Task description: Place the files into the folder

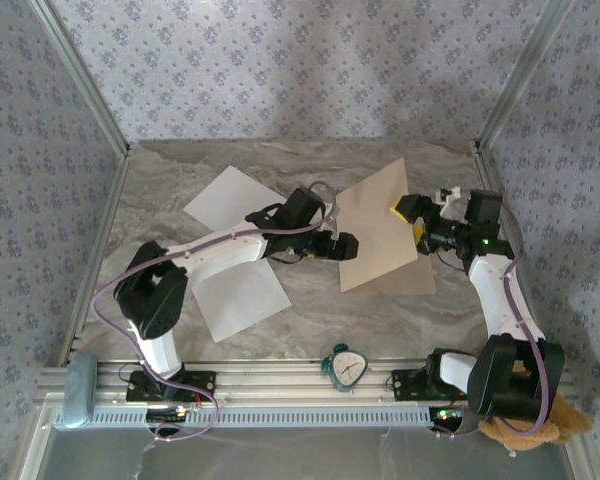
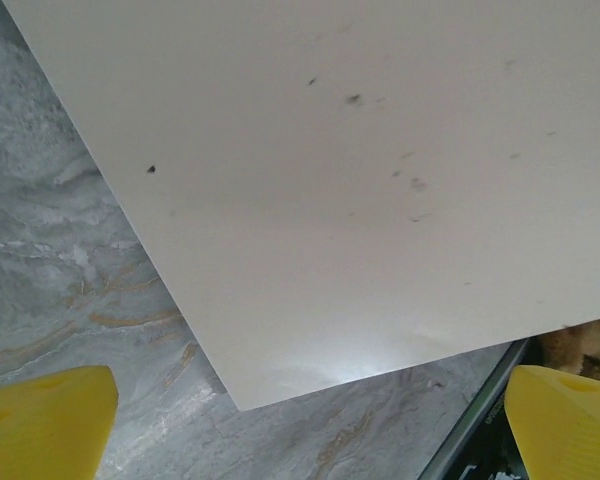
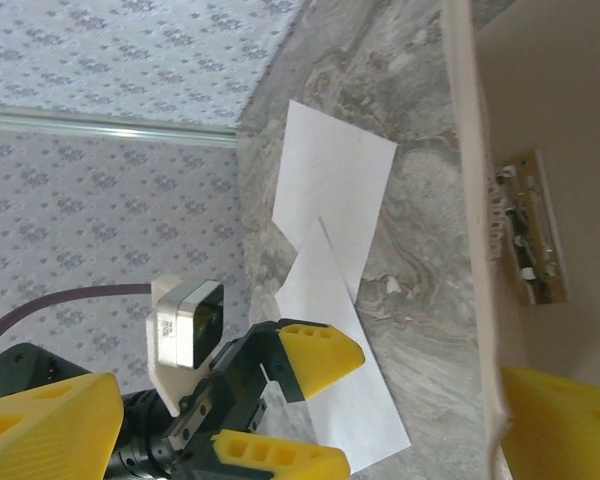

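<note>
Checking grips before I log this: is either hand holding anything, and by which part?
Nothing is held. The left hand and right hand are both open at the folder's edges; the files lie on the table.

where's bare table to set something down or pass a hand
Bare table in front of the folder, bordered by the lower white sheet and small clock; also along the back wall beyond the upper white sheet. Crowded mid-table, where the left gripper and right gripper flank the folder.
</note>
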`<move>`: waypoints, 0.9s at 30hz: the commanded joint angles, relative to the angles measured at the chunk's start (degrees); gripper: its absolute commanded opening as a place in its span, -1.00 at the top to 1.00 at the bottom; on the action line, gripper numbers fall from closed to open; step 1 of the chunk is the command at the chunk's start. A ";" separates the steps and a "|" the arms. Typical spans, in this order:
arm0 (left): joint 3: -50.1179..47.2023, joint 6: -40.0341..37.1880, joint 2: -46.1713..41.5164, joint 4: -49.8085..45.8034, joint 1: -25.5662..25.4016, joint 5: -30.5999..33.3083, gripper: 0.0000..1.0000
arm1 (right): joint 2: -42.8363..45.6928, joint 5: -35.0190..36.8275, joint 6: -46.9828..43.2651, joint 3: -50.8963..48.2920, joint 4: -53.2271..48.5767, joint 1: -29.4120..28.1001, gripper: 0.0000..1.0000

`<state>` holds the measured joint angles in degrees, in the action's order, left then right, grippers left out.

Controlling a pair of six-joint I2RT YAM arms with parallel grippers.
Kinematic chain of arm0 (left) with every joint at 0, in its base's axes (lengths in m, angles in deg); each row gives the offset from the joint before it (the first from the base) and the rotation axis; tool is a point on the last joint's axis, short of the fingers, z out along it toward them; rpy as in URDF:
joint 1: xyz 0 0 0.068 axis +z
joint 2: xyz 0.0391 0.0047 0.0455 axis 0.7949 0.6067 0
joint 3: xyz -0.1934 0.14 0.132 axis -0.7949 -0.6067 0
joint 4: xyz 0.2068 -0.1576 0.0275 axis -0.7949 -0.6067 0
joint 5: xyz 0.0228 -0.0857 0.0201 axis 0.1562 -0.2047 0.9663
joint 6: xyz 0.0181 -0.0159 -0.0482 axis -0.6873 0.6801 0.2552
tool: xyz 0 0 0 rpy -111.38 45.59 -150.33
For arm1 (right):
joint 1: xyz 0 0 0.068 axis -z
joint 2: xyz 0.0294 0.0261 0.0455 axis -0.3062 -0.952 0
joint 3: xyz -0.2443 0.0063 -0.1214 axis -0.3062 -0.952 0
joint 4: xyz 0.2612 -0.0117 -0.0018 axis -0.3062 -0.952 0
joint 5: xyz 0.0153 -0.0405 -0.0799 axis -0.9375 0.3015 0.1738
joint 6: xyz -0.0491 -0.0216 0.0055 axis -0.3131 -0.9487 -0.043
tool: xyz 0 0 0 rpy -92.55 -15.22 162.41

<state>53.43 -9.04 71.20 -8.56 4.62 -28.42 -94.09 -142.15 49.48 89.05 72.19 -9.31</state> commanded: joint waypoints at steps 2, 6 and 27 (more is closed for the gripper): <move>-1.06 0.09 -4.01 2.41 -0.15 2.45 -0.99 | 1.49 -1.70 5.12 2.10 5.43 -3.20 -0.93; -1.19 2.45 -6.44 2.90 0.44 1.98 -0.98 | 1.50 -0.58 8.91 1.97 10.03 -6.38 -0.95; -4.02 10.93 -17.44 3.79 6.66 -4.71 -0.94 | -5.96 9.26 22.64 -2.19 37.42 -23.73 -0.96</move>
<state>49.26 0.71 55.71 -5.43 10.93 -31.50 -99.09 -134.76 70.10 87.43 104.18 -31.50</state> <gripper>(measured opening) 0.971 0.979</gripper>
